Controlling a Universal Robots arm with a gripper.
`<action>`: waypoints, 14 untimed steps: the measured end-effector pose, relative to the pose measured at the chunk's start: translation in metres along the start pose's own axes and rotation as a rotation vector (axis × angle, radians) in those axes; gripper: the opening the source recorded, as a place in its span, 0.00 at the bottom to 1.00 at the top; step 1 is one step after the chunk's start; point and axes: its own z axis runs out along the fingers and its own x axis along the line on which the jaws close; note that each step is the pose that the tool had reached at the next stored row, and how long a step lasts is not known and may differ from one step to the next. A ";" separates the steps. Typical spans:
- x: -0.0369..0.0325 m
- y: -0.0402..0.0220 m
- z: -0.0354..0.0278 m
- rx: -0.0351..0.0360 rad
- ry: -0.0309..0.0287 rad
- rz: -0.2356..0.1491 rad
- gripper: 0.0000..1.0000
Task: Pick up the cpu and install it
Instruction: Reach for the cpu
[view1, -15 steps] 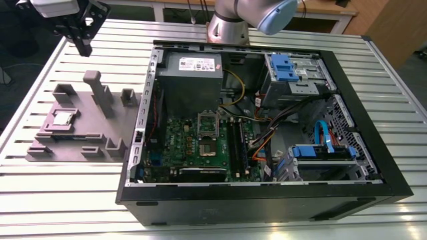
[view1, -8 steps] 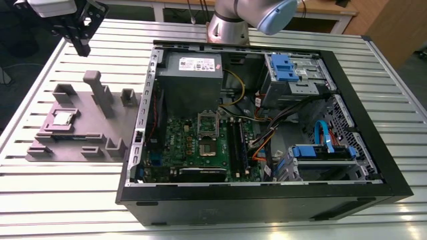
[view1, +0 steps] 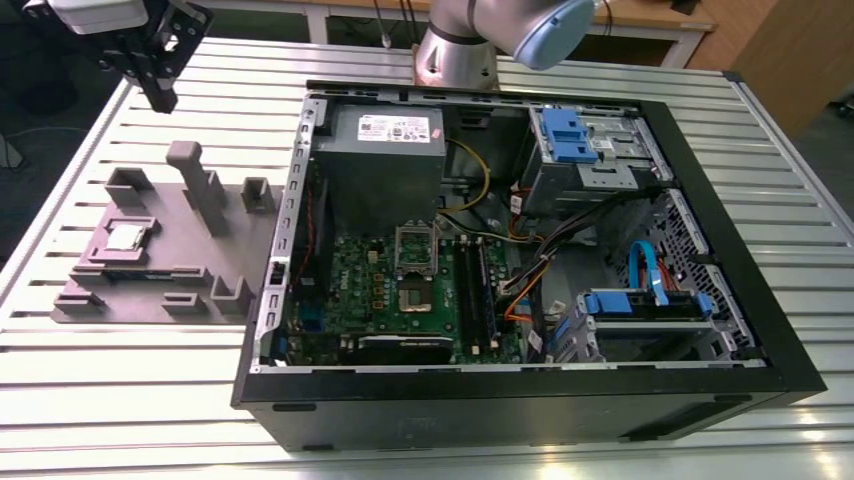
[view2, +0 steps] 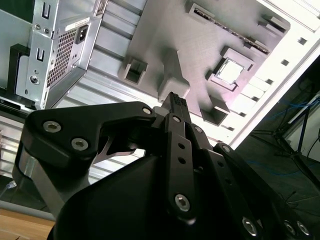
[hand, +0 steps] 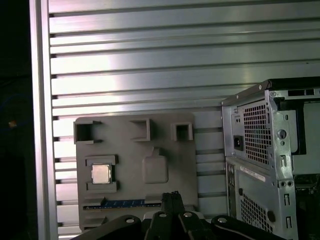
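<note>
Site: robotics lab or workshop | ribbed aluminium tabletop (view1: 134, 400) | silver-and-blue robot arm (view1: 461, 50) rising from it | opened black desktop computer case (view1: 534, 410) laid flat | mauve-grey plastic fixture tray (view1: 134, 295) beside the case

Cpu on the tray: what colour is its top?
The cpu top is shiny silver-grey, best in the first wrist view.

A ribbed silver metal table (view1: 134, 400), brightly lit, spreads below the fingers (view1: 163, 97), dark floor (view1: 34, 220) off its edge and wooden furniture (view1: 787, 60) well beyond them.
</note>
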 end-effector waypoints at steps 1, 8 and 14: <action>0.0004 0.0000 0.0000 0.0000 0.0000 0.000 0.10; 0.0035 -0.0003 0.0000 0.0000 0.0001 0.000 0.10; 0.0062 -0.0005 0.0000 0.0000 0.0000 0.000 0.10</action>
